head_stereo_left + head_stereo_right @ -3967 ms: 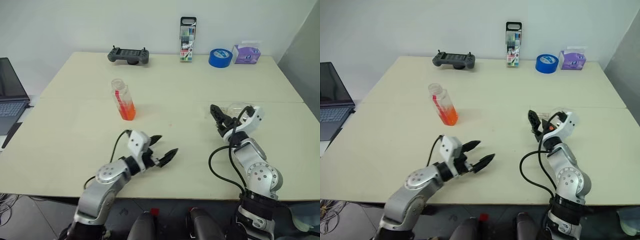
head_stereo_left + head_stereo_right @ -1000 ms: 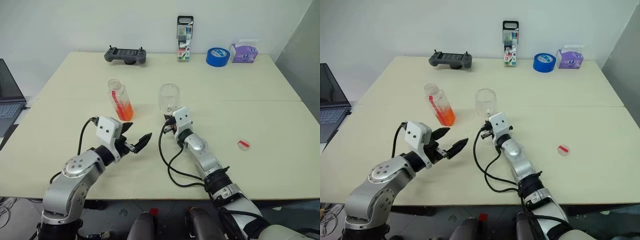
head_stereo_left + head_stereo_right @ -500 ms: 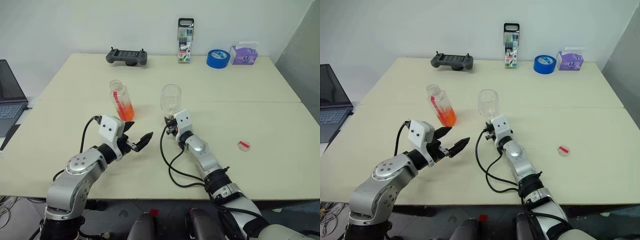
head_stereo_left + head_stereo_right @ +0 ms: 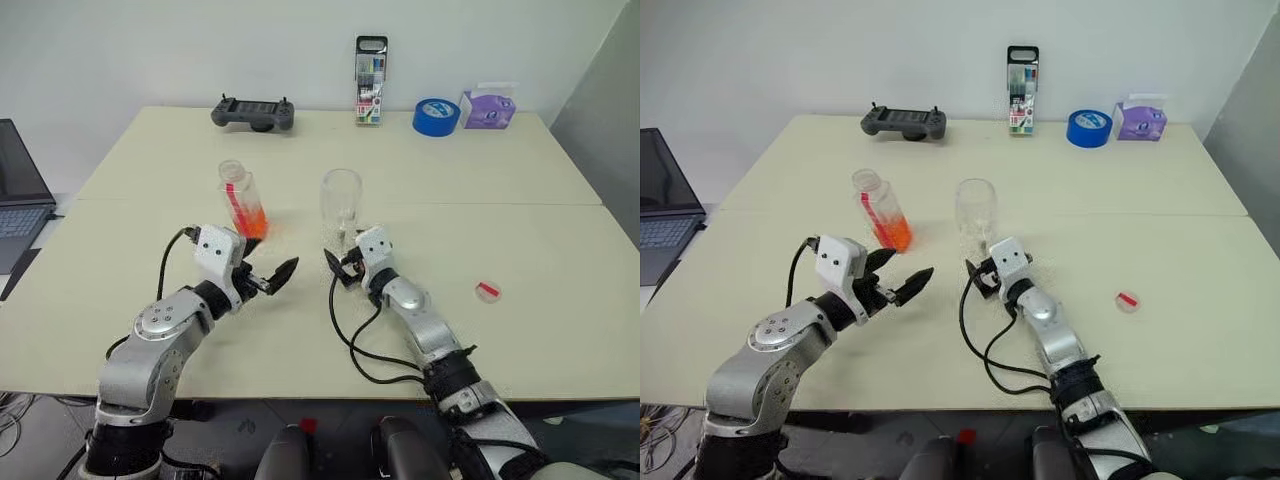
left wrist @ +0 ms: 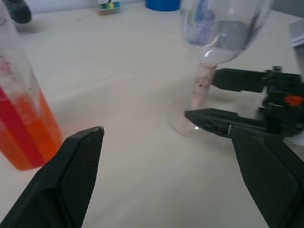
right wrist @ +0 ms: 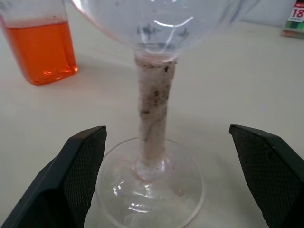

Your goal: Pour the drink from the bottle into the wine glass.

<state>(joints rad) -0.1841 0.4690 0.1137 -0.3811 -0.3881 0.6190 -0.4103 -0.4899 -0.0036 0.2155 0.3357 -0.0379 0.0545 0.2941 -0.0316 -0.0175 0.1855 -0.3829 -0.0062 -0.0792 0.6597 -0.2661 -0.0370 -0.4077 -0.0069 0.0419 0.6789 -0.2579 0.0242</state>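
Right gripper (image 6: 164, 180) gapes around the upright wine glass (image 4: 341, 205) stem; left gripper (image 4: 268, 278) is open too

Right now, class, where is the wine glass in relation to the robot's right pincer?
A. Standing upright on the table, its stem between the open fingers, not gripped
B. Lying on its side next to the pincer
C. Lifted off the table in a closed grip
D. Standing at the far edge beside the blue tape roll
A: the wine glass stands on its foot on the table, and the right pincer has its fingers spread wide of the stem.
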